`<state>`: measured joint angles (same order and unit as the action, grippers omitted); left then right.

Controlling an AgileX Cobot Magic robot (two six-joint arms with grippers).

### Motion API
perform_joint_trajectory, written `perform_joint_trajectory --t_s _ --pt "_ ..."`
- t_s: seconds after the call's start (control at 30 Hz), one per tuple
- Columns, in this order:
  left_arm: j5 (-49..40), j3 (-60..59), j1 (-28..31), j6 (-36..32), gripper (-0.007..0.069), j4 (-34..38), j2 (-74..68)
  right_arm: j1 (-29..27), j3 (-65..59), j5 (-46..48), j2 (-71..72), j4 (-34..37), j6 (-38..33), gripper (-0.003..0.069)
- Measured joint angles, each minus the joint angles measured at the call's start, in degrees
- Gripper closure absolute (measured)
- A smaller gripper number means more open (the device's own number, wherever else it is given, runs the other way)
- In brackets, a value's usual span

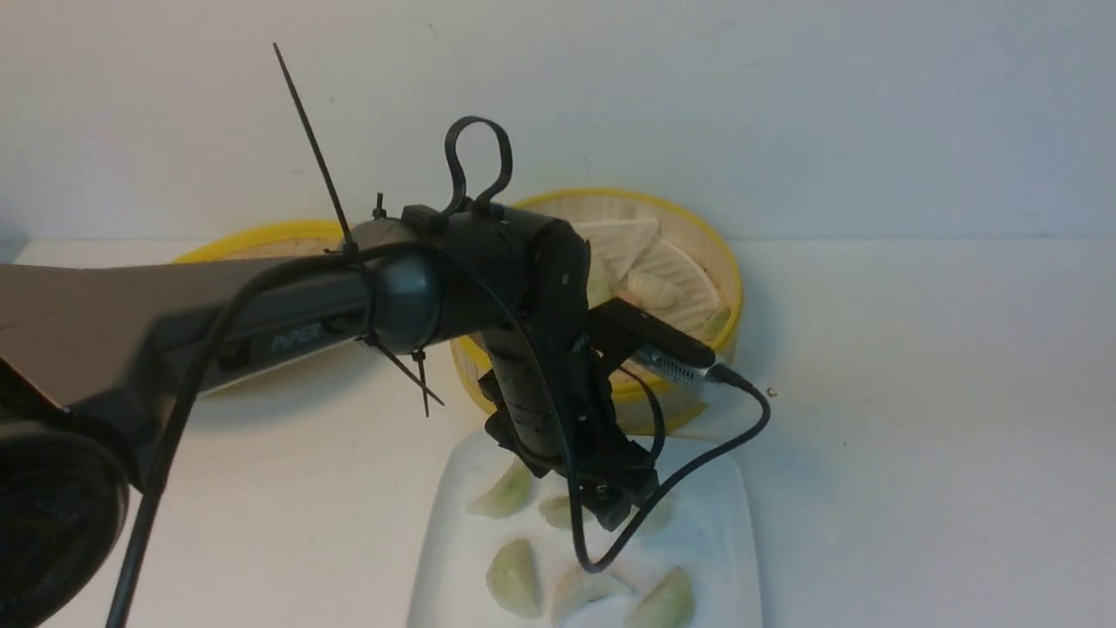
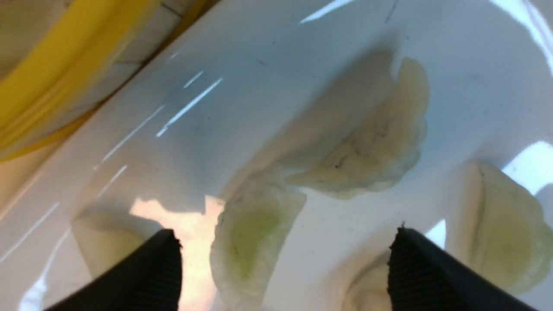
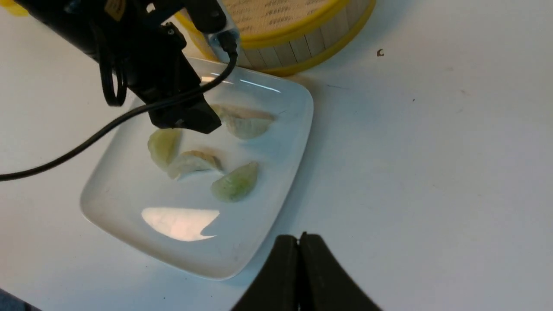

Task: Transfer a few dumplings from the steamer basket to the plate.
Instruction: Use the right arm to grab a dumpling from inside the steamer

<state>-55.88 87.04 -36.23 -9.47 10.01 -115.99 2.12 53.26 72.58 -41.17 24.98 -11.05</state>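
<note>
Dumplings (image 3: 235,181) lie on the plate (image 3: 276,129), one pale green piece right under your left gripper (image 2: 285,239), whose jaws are wide and empty. The placing step looks finished. Lift straight clear, then go to the steamer basket (image 3: 302,47) just beyond the plate. Your right gripper (image 3: 299,244) hangs closed beside the plate.

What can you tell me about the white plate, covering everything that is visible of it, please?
The plate is square with rounded corners, glossy white like glazed ceramic, and shows bright reflections. It lies flat on the white table, close to the steamer basket on the robot's side; whether the two touch is unclear. Several pale dumplings lie on it. The open left gripper hangs over it.
</note>
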Motion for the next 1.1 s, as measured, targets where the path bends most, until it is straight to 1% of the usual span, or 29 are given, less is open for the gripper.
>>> perform_joint_trajectory --t_s 0.07,0.1,0.2,0.27,0.3,0.33,0.4,0.43,0.5,0.57,0.7,0.8,0.87,0.9,1.03,1.07,1.1 --pt "-3.4 3.3 0.0 1.9 0.0100 -1.0 1.2 0.0 0.4 0.1 -0.2 0.0 -0.1 0.0669" --pt "-5.3 5.4 0.0 3.0 0.0138 -1.6 2.2 0.0 1.0 0.3 -0.6 0.0 -0.3 0.0669" --pt "-9.4 9.8 0.0 4.5 0.0277 -2.8 5.6 0.0 4.3 0.6 -3.7 0.7 -0.3 0.0669" --pt "-12.0 11.9 0.0 4.8 0.0488 -3.0 10.8 0.0 8.5 0.6 -9.7 2.9 -1.8 0.0669" --pt "-12.7 11.9 0.0 4.8 0.0537 -3.0 12.2 0.0 9.8 0.5 -11.3 4.0 -2.5 0.0669" --pt "-13.3 11.7 0.0 4.8 0.0571 -3.0 14.6 0.0 10.9 0.5 -14.1 5.1 -3.6 0.0669" --pt "-14.4 10.4 0.0 4.8 0.0615 -3.0 19.5 0.1 14.0 0.2 -19.9 8.1 -7.8 0.0669" --pt "-14.5 9.2 0.0 4.8 0.0622 -3.0 22.1 0.3 15.2 -0.1 -22.8 9.1 -9.7 0.0669" --pt "-14.5 7.4 0.0 4.9 0.0628 -2.9 25.2 0.9 16.3 -0.7 -25.4 9.8 -11.5 0.0669" --pt "-14.5 2.2 0.0 5.0 0.0631 -2.3 32.0 3.5 19.1 -4.2 -32.7 10.6 -14.1 0.0669" --pt "-13.9 -4.5 0.0 5.7 0.0631 -1.1 39.4 8.1 24.8 -9.5 -43.5 11.0 -16.3 0.0666" --pt "-12.9 -9.3 0.0 6.2 0.0631 0.0 43.5 10.7 30.2 -11.4 -52.3 10.9 -16.7 0.0657" --pt "-12.7 -11.8 0.0 6.3 0.0631 1.0 46.2 11.8 34.6 -11.6 -58.6 10.0 -16.9 0.0643" --pt "-12.7 -11.9 0.0 6.3 0.0631 1.1 46.4 11.9 35.0 -11.6 -59.3 9.8 -16.9 0.0639" --pt "-12.7 -13.3 0.0 6.3 0.0631 1.8 50.2 12.4 45.2 -11.6 -72.5 7.1 -16.9 0.0577" --pt "-12.7 -13.3 0.0 6.3 0.0631 1.8 50.4 12.4 46.0 -11.6 -73.0 7.0 -16.9 0.0573" --pt "-12.7 -13.3 0.0 6.3 0.0631 1.9 51.0 12.4 48.4 -11.7 -76.2 6.5 -16.9 0.0551"
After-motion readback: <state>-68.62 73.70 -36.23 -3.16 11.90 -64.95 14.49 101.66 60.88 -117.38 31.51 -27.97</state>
